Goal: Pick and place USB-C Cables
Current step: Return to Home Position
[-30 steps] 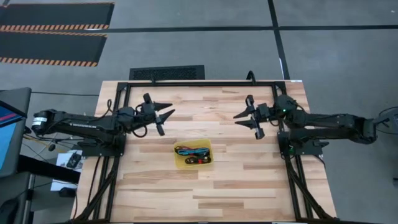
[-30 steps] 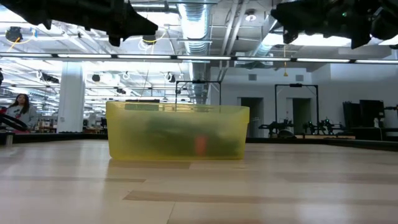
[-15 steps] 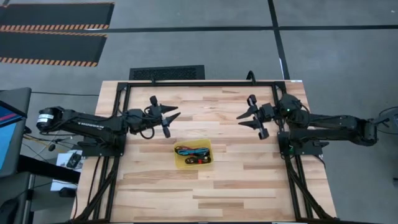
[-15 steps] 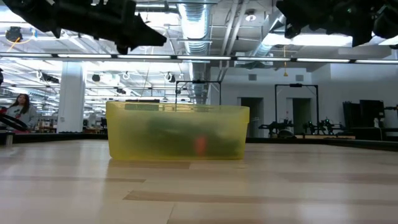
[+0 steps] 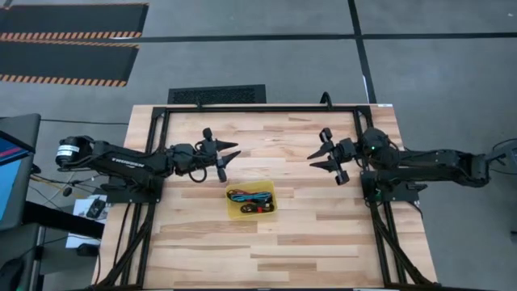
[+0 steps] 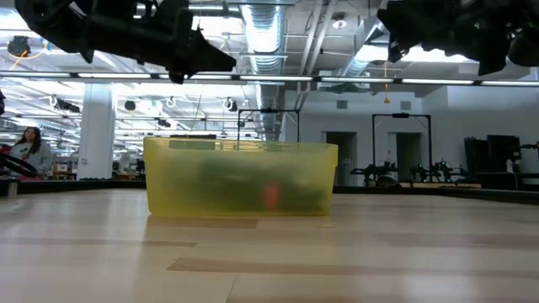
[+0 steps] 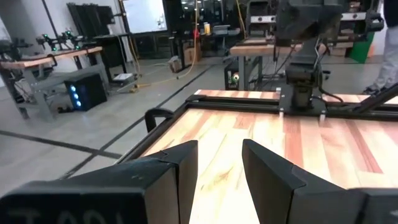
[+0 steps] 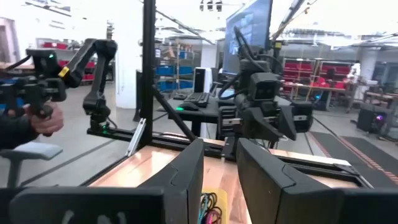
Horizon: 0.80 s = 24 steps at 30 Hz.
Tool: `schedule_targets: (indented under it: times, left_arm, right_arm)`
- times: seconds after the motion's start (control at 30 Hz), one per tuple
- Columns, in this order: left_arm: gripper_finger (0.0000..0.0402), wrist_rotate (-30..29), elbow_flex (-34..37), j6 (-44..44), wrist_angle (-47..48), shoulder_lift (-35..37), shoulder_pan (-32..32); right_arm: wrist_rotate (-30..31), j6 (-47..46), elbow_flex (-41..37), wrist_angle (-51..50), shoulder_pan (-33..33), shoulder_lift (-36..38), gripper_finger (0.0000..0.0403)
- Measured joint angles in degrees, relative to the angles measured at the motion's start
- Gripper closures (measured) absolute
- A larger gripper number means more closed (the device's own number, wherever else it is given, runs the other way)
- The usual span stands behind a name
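Note:
The USB-C cables (image 5: 249, 197) lie tangled in the yellow tray (image 5: 271, 212) at the table's middle, showing teal, red and black strands. In the low view they are a dark blur with a red spot (image 6: 269, 195) behind the tray's wall (image 6: 168, 181). My left gripper (image 5: 233, 152) hangs open above the table, just left of and beyond the tray, with bare wood between its fingers (image 7: 219, 155). My right gripper (image 5: 313, 159) hangs open on the tray's far right and looks past its fingers (image 8: 219, 158) at the tray (image 8: 219, 198) and the left arm (image 8: 264, 115).
A black frame (image 5: 262, 107) runs along the table's far edge and down both sides. Bare wood surrounds the tray, widest toward the near edge (image 5: 266, 259). A person sits far off in the room (image 6: 29, 147), and a hand holds a device beyond the table (image 8: 34, 121).
My left gripper has moved toward the table's right and slightly nearer, closing on the tray while staying open above the table. The tray and the cables have not moved.

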State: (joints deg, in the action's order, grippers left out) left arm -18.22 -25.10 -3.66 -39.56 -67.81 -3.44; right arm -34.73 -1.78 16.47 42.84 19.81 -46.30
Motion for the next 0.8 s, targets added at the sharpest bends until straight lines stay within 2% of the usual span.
schedule_targets:
  times: [0.33,0.8]
  left_arm:
    - [0.0285,-0.04,0.00,-1.03,0.08,0.85,0.00]
    - [0.0285,-0.09,0.00,-1.01,-0.01,0.68,-0.04]
  right_arm:
    - [0.01,-0.30,0.00,-5.91,3.30,5.79,0.0281]
    - [0.01,0.46,0.02,-7.03,3.13,5.72,0.0281]
